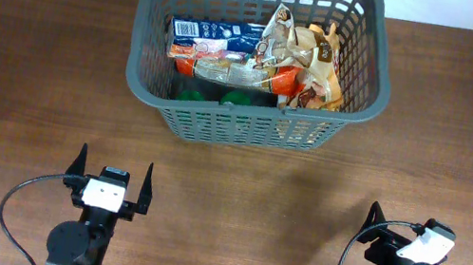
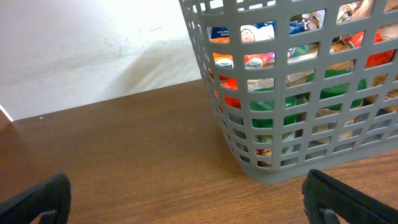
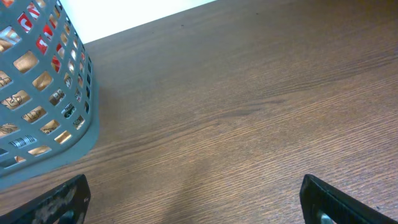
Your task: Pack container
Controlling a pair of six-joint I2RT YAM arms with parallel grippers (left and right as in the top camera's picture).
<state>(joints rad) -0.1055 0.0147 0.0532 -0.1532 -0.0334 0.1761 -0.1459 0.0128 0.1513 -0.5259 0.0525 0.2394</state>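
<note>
Noted container point(image 1: 247, 127) standing upright at far centre of worktop point(image 1: 26, 68), loaded with snack packets point(image 1: 301, 62) above green items point(image 1: 236, 98). Found left hand point(image 1: 115, 165) at near edge, jaws spread wide, gripping nothing. Found right hand point(image 3: 194, 186) likewise spread and empty at near right, well apart from container.

Looks like a robot lab: wooden table point(image 1: 35, 70) against a plain white backdrop point(image 2: 74, 50)
</note>
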